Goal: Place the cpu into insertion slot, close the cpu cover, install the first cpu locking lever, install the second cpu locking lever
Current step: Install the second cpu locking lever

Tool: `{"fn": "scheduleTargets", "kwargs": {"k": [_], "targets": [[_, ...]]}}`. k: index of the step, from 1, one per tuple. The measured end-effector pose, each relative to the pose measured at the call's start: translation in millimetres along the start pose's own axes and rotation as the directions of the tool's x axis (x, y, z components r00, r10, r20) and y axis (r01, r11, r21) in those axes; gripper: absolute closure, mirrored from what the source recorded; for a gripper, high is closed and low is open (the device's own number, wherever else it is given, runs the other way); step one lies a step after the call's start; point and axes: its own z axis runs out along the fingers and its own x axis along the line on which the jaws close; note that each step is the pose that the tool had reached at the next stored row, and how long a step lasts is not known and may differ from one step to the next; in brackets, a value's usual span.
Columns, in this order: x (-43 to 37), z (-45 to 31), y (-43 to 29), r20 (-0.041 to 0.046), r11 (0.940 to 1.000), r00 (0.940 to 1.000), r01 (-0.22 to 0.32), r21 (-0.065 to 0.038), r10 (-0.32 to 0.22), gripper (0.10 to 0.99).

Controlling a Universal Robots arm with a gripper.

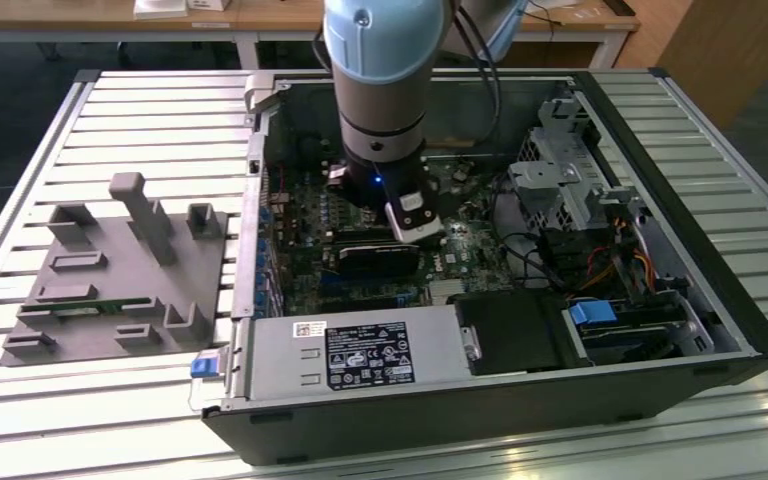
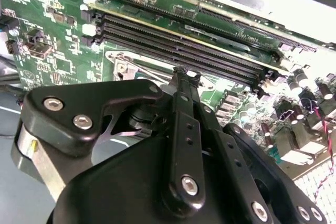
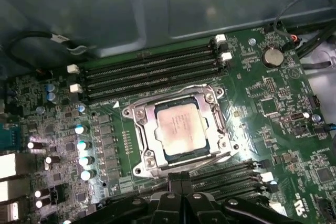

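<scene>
Black linkage-fingered gripper [image 3: 181,186] hovering at the edge of the motherboard socket, fingertips pressed together on nothing.

In the first wrist view the small flat square silver-grey cpu [image 3: 181,128] is sitting inside the square black insertion slot [image 3: 167,157], with the thin silver metal cpu cover [image 3: 143,128] lying down around it, framing the chip. In the exterior view the blue-grey robot arm [image 1: 381,80] is reaching into the open black computer case [image 1: 704,330], beside a grey plastic fixture [image 1: 117,270] on the slatted table [image 1: 704,120].
</scene>
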Motion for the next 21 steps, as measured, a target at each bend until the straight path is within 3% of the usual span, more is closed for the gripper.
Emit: {"fn": "scheduleTargets", "kwargs": {"k": [12, 17, 21], "targets": [[12.7, 7.6, -7.4, -0.0081, 0.9994, 1.0000, -0.003, -0.034, 0.003, 0.980], [22.0, 11.5, -11.0, -0.0106, 0.9990, 0.9999, -0.004, -0.044, 0.004, 0.980], [23.6, 14.2, -12.1, -0.0110, 0.9990, 0.9999, -0.004, -0.045, 0.004, 0.980]]}}
